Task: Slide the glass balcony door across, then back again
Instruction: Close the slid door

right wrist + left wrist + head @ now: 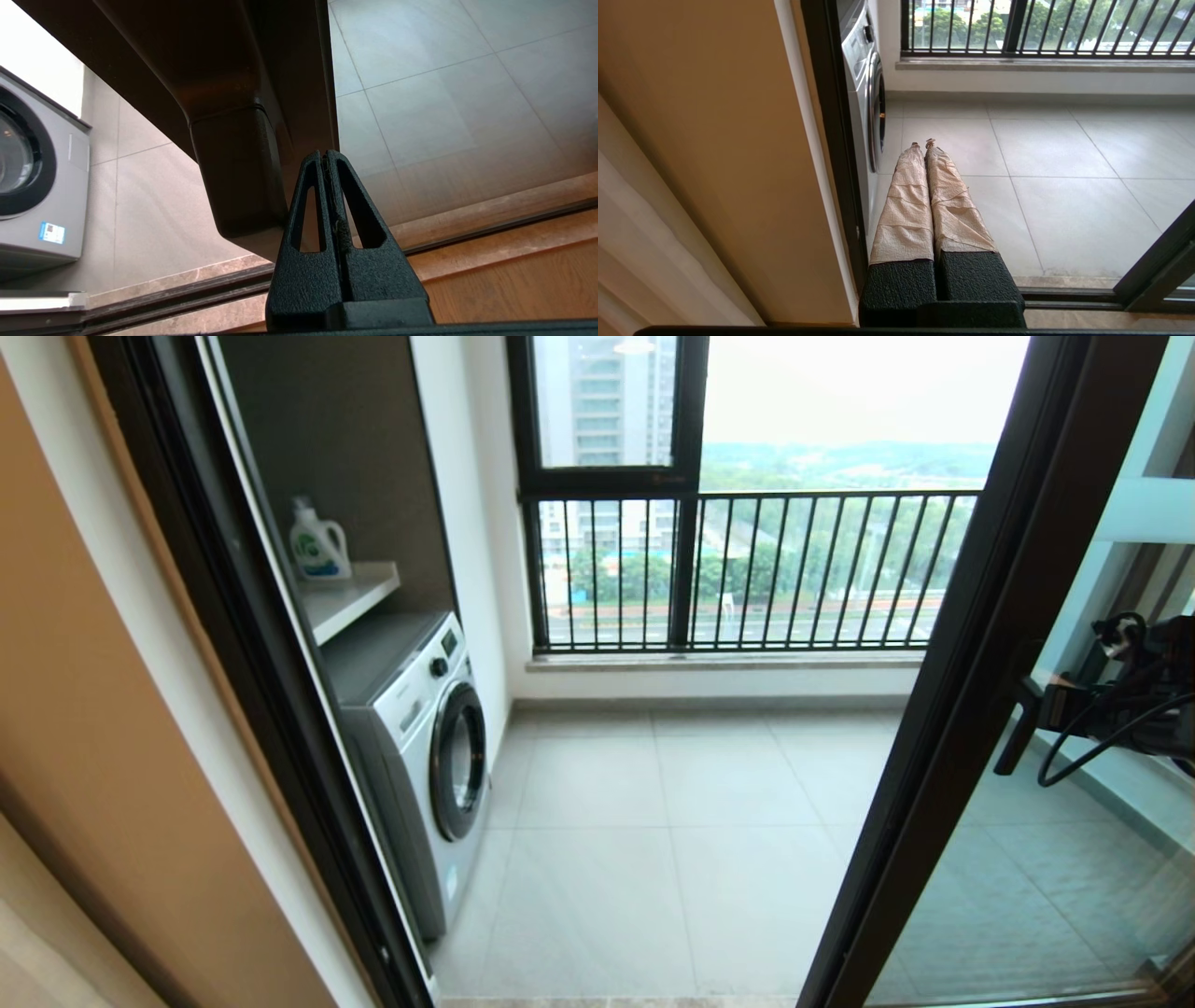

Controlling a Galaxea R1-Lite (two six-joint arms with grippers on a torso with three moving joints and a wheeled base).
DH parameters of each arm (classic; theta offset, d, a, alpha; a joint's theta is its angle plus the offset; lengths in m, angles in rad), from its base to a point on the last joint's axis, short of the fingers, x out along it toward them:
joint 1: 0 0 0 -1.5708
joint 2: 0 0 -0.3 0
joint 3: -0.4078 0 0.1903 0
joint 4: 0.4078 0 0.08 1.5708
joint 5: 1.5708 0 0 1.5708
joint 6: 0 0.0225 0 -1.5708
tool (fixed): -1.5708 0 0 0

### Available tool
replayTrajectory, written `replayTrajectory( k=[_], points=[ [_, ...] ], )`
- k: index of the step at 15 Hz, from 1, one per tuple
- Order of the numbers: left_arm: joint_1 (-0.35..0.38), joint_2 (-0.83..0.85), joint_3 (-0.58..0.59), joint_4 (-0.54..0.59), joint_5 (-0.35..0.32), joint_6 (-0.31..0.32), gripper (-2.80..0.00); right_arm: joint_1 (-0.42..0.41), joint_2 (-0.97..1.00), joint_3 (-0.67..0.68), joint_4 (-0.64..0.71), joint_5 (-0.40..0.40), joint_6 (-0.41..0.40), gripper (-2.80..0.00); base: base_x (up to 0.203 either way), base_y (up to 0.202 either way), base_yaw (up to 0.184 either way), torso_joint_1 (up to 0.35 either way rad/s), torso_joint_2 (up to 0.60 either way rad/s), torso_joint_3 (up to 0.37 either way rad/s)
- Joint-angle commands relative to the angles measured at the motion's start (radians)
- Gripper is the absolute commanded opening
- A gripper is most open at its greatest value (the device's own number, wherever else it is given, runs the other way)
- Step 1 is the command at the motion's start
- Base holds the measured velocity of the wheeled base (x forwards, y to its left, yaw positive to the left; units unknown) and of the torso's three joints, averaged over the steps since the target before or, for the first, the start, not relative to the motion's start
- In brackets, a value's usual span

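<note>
Your right gripper has its fingers pressed together, empty, tips against the glass balcony door frame beside its handle.

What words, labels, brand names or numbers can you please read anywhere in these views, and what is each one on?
None can be read as text.
Detergent bottle on the shelf: green and blue label, print too small to read.
Washing machine: blue sticker low on its front, print too blurred; control panel markings too small.
Outer window frame: a small mark, illegible.
Glass balcony door: no lettering visible on its frame or on its frosted band.
</note>
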State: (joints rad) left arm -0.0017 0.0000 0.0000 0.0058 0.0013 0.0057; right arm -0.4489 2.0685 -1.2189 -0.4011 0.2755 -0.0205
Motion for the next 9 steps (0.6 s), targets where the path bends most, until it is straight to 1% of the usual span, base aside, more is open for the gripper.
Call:
replayTrajectory(
  k=[1, 3, 5, 9],
  points=[
    [0.000, 0.002, 0.001, 0.000, 0.000, 0.000, -2.80, 0.023, 0.003, -0.001, -0.002, 0.004, 0.001, -2.80, 0.000, 0.000, 0.000, 0.000, 0.00, 0.000],
    [0.000, 0.002, 0.002, 0.000, 0.000, 0.000, -2.80, 0.037, 0.002, 0.000, -0.002, 0.004, 0.004, -2.80, 0.000, 0.000, 0.000, 0.000, 0.00, 0.000],
    [0.000, 0.002, 0.000, 0.000, 0.000, 0.000, -2.80, 0.050, -0.001, -0.001, -0.003, 0.004, 0.028, -2.80, 0.000, 0.000, 0.000, 0.000, 0.00, 0.000],
    [0.000, 0.002, 0.002, 0.000, 0.000, 0.000, -2.80, 0.067, -0.002, 0.002, -0.004, 0.002, 0.028, -2.80, 0.000, 0.000, 0.000, 0.000, 0.00, 0.000]
  ],
)
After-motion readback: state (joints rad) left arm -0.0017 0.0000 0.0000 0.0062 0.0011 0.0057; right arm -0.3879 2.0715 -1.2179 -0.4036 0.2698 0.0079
